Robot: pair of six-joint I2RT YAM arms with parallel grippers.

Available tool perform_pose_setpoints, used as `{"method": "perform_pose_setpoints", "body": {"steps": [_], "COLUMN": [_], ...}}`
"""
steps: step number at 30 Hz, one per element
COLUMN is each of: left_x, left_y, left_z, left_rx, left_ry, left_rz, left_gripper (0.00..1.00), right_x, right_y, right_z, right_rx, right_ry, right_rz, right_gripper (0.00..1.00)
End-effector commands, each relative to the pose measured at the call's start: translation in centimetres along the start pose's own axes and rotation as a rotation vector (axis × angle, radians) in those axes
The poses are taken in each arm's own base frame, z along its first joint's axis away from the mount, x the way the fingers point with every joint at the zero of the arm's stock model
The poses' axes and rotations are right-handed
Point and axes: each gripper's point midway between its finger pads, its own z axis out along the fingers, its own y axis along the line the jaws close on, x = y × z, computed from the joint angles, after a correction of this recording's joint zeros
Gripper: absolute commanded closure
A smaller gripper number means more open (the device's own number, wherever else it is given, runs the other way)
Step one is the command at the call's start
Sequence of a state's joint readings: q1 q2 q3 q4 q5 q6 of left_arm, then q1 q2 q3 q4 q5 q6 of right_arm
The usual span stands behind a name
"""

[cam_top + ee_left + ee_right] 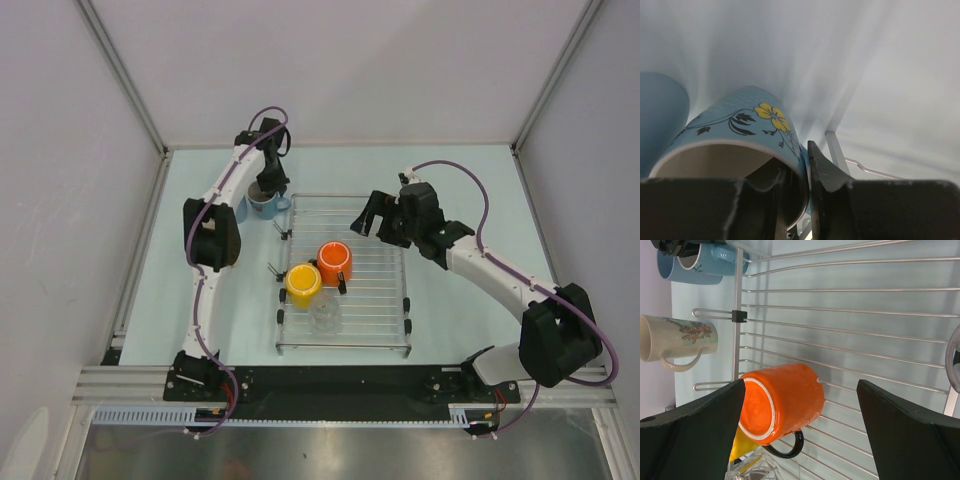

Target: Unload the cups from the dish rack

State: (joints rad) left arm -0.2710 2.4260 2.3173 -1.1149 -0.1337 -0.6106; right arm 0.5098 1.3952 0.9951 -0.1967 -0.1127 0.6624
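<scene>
1. Claw, left (795, 175): seemingly clamped on rim of light blue flowered ceramic mug (740, 125), set on pale surface (450, 180) beside silver wire dish rack (380, 300); open fully, lift straight.
2. Claw, right (801, 382): spread wide near upturned orange mug (785, 400) on rack; centre before closing.

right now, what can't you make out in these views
Beige cup: top view, hidden under the left arm.
Clear glass: right wrist view, cut off by the bottom edge.
Left gripper on flowered blue cup: left wrist view too close to show contact.
</scene>
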Motion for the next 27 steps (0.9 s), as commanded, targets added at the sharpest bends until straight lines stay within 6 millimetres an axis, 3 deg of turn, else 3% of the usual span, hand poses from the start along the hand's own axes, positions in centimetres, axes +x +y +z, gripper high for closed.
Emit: {"method": "perform_pose_setpoints", "body": {"steps": [1, 8, 14, 22, 27], "left_x": [-2.7, -3.3, -4.7, -5.6, -4.2], "left_y": [-2.4, -2.7, -3.3, -4.0, -5.2], "left_z": [-3.9, -5.5, -8.9, -15.0, -19.6], "left_rx": [0.112, 0.122, 0.140, 0.212, 0.229], "left_ry": [-0.109, -0.149, -0.242, -0.338, -0.417], "left_rz": [0.020, 0.043, 0.043, 0.037, 0.125], "left_gripper": [0.77, 0.69, 0.57, 0.55, 0.55], "right_x": [0.0, 0.4, 0.4, 0.4, 0.0], "right_y": [0.3, 0.5, 0.9, 1.6, 1.8], "right_z": [0.2, 0.3, 0.1, -0.6, -1.7], "right_rx": [-0.012, -0.012, -0.018, -0.010, 0.004], "right_ry": [-0.013, -0.005, -0.012, -0.030, -0.066], "right_rz": [0.000, -0.007, -0.012, -0.018, -0.015], "right_gripper": [0.00, 0.00, 0.00, 0.00, 0.00]}}
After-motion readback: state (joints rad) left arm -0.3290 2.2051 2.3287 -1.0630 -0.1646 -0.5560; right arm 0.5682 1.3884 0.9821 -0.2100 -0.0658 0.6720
